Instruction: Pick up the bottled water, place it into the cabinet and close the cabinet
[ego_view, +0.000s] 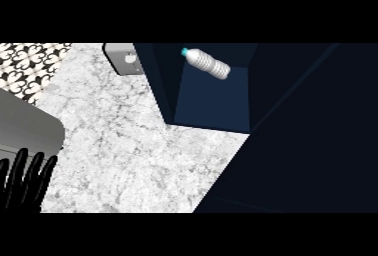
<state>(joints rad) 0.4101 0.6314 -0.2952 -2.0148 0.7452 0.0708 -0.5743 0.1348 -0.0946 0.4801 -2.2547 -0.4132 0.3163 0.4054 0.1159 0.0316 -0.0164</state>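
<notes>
The water bottle (207, 63), clear and ribbed with a teal cap, lies on its side inside the dark blue cabinet (214, 107), near its back. The cabinet's door (310, 140) stands open as a large dark panel filling the right of the head view. My left hand (26, 180) rests at the lower left edge with its fingers straight and pointing up, holding nothing, far from the bottle. My right hand does not show anywhere.
A marble counter (125, 150) runs through the middle. A grey box-like body with a rounded corner sits at the left, a small grey appliance (124, 59) at the back beside the cabinet, and patterned tiles (29, 62) at the top left.
</notes>
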